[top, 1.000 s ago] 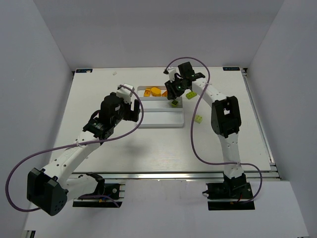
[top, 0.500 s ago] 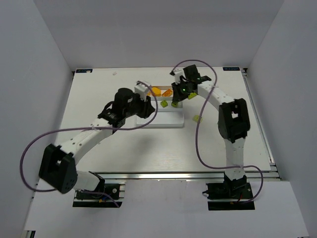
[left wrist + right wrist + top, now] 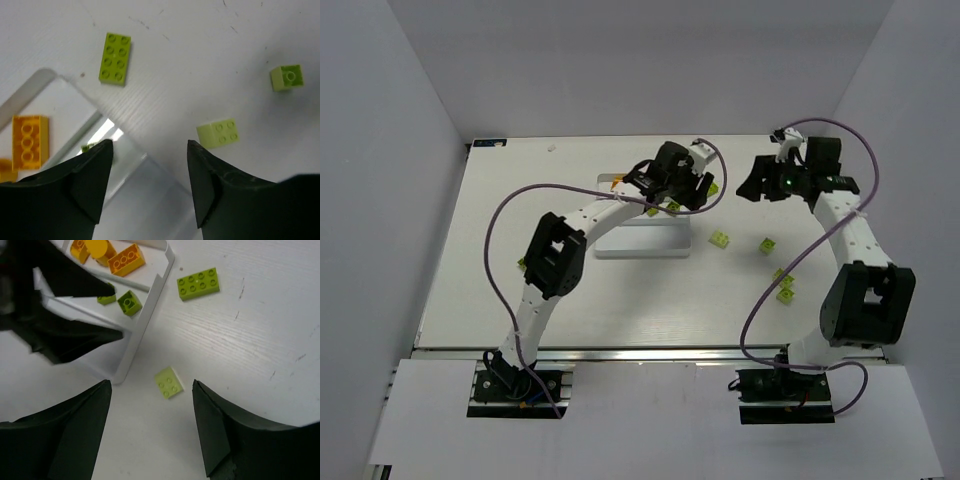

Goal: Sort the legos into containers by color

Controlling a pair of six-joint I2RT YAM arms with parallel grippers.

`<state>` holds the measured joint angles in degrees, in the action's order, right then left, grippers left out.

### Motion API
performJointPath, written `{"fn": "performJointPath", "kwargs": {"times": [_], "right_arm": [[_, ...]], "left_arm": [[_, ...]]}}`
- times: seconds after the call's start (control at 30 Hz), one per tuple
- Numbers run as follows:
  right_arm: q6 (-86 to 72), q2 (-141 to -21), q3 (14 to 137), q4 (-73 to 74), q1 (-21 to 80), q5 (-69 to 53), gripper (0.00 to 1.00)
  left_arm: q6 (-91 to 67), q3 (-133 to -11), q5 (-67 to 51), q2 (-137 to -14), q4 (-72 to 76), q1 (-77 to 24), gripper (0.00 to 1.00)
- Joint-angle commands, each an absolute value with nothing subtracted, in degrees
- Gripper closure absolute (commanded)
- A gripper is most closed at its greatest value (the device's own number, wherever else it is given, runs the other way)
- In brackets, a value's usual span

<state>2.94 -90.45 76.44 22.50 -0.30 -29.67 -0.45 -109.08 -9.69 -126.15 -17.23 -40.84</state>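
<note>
**Both grippers are empty, and green bricks are waiting on the table**

The right gripper (image 3: 151, 385) is hanging wide open with nothing in it. A second ago it was over the white tray (image 3: 145, 320) with a green brick under it. Now it is out past the tray's side wall, over the table (image 3: 570, 300). Two small green bricks (image 3: 129, 302) are lying in the tray, in the compartment next to the orange ones. So that drop looks done.

A pale green brick (image 3: 168, 382) is lying on the table just ahead of the right gripper, lined up with the gap between its fingers. A long lime brick (image 3: 198, 283) is lying farther ahead.

The left gripper (image 3: 150, 145) is open too, and it is holding nothing. It has swung from the other end of the tray, and now it is hovering over the tray's corner. An orange brick (image 3: 30, 141) is lying in the tray, to the left in this gripper's camera. The pale green brick is just ahead on its right, and a small green cube (image 3: 287, 77) is farther out that way.

I think the orange ones are sorted and the loose green ones are next. Both grippers are near the pale brick, so only one should go for it.
</note>
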Motion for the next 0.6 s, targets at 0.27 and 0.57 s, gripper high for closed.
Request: {"fn": "performJointPath", "kwargs": {"times": [0.27,0.57], "right_arm": [[5.5,-68.6,63.5,20.8,-8.3,-54.3,0.24],[4.7,-68.8,61.4,19.9,-12.8,-59.0,0.26]], "left_arm": [[9.3,-124.9,-7.7,-140.2,-8.9,-42.8,0.19],[9.8,-128.3,-2.0,-148.0,2.5,-42.8,0.17]]}}
